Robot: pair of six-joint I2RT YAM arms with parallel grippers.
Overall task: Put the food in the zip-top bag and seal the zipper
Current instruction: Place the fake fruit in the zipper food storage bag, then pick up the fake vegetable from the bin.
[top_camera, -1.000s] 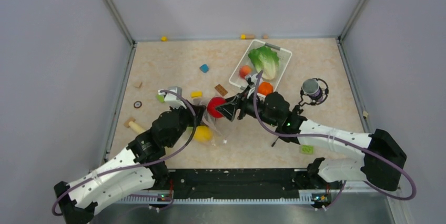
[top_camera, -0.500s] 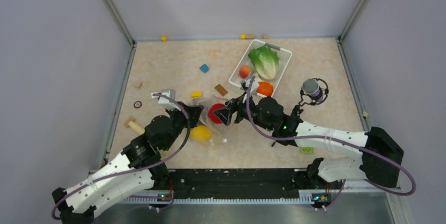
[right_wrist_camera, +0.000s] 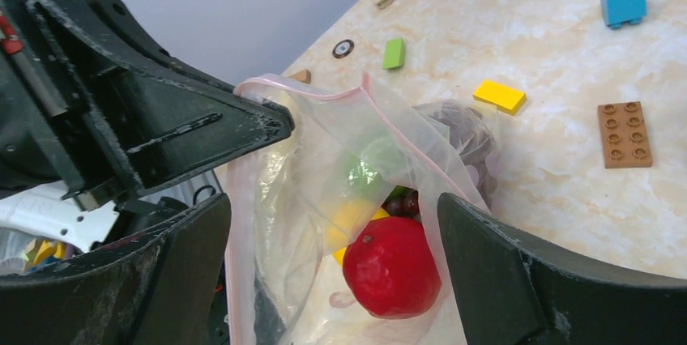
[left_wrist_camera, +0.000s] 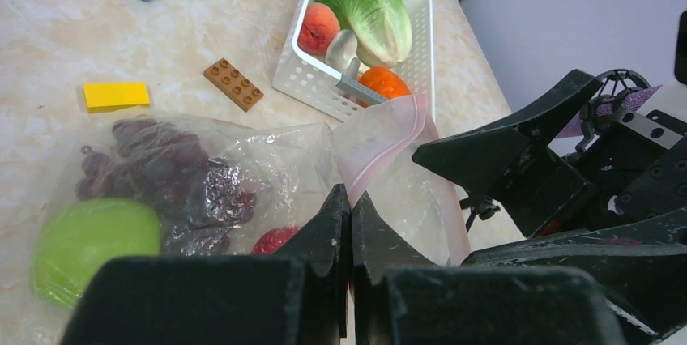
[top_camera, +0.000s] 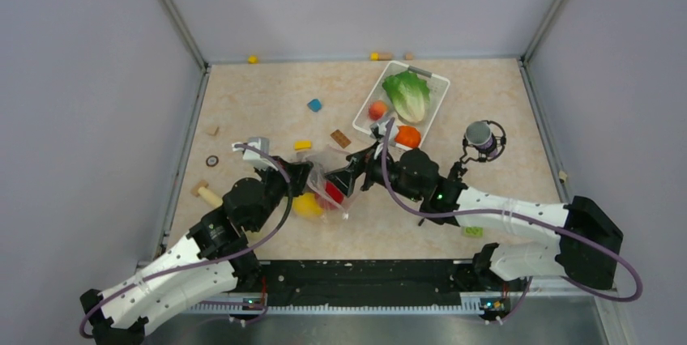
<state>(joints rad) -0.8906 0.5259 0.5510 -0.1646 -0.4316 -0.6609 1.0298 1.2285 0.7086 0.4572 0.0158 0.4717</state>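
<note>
A clear, crinkly zip-top bag (top_camera: 328,168) sits near the middle of the bench, its mouth held up and gaping. A white slotted plastic basket (top_camera: 438,83) toward the far edge holds green lettuce (top_camera: 407,94). The left gripper (left_wrist_camera: 350,195) is clenched on the bag's mouth edge. The right gripper (right_wrist_camera: 332,211) grasps nothing, jaws spread wide astride the opening. Inside the bag lie a red apple (right_wrist_camera: 393,268), a green lime (left_wrist_camera: 93,244), a yellow lemon (top_camera: 308,205) and a dark purple grape bunch (left_wrist_camera: 154,167). The thin pinkish zipper (right_wrist_camera: 308,94) is unsealed.

Robot lab cell: plain grey walls (top_camera: 364,5) around a marble-patterned table (top_camera: 259,94).
</note>
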